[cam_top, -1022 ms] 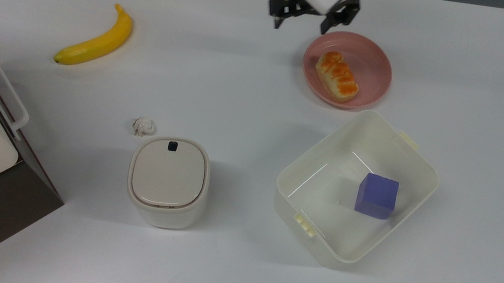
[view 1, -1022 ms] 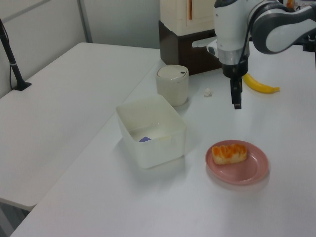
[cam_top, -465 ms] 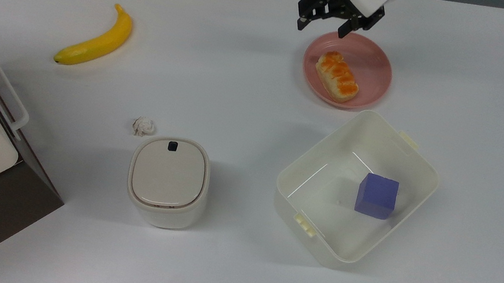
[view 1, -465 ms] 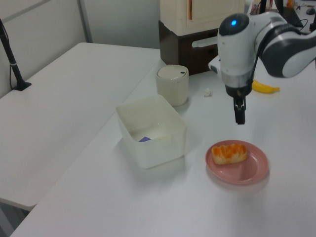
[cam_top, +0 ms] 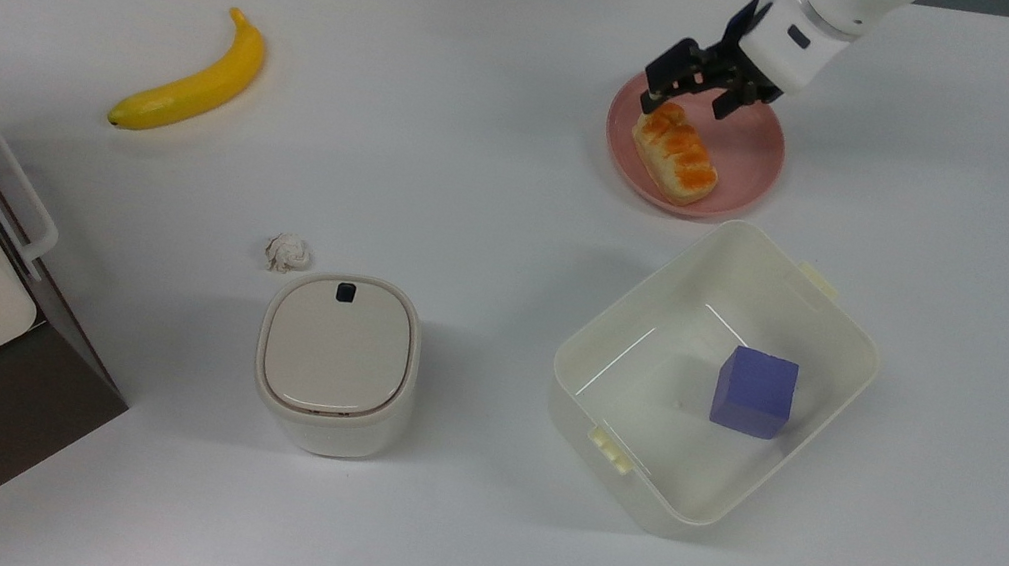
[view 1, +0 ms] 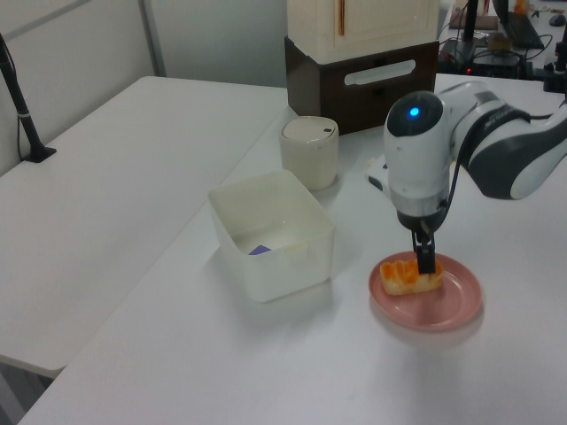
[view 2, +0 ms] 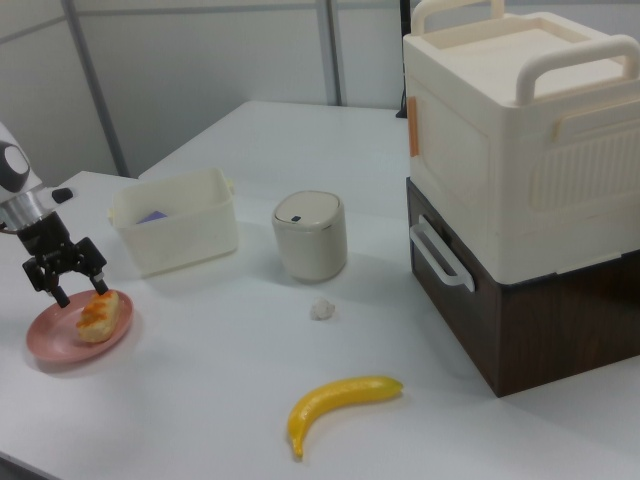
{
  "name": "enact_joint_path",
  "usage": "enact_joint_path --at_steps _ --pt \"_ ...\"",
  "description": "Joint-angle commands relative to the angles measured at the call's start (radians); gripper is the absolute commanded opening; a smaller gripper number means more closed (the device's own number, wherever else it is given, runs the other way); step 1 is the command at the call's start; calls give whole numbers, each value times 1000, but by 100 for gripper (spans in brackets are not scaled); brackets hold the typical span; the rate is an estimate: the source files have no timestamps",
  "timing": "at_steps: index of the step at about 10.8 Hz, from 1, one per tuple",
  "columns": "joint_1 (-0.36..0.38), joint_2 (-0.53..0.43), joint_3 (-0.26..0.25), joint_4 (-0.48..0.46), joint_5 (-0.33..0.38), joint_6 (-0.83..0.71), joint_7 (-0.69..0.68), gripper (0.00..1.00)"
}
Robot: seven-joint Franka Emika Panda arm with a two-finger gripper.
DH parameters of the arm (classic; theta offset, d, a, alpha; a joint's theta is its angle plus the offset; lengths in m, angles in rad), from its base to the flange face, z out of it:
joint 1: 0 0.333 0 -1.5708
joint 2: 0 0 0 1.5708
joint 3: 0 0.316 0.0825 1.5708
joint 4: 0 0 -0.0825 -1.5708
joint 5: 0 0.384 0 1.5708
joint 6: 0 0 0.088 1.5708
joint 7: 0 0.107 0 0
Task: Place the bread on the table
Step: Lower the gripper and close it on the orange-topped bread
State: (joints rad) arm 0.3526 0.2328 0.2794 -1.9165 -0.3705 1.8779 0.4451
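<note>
right now, starting near the top view's lower edge, the lidded cream bin [cam_top: 337,363] and the open cream tub [cam_top: 712,377] with a purple block [cam_top: 756,392] inside stand on the counter [cam_top: 482,168], the tub just beside the pink plate [cam_top: 748,155]. a crumpled paper ball [cam_top: 286,253] lies by the bin, and the banana [cam_top: 192,84] lies well apart toward the top view's left. the stacked storage box [view 2: 520,170] sits at the top view's left edge.

farther back, the bread [cam_top: 675,151] lies on the plate, slanted across it, not yet on the counter. the tool [cam_top: 693,96] hangs over the bread's far end with its fingers spread wide and holding nothing; in the left view one finger looks down at the roll's top. it seems lined up so the fingers straddle the roll's short width, which judging by the soft crust calls for a light squeeze.

for room, the plate's raised rim means lifting the roll before carrying it sideways. the tub's wall crowds the near side, so the broad bare counter toward the top view's left and far side of the plate looks the easier place to set it down.
</note>
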Motion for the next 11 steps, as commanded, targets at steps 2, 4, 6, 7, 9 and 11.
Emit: enact_joint_path --at_steps 2,4,6,7,9,11 --pt "34 75 0 34 -24 18 30 100" --pt "20 89 0 42 -30 20 26 100" --pt "3 95 -2 47 -48 18 23 95" --pt "2 105 -3 47 -60 18 21 79" --pt "3 117 -3 45 -77 18 23 4" --pt "3 120 -3 45 -85 15 20 0"
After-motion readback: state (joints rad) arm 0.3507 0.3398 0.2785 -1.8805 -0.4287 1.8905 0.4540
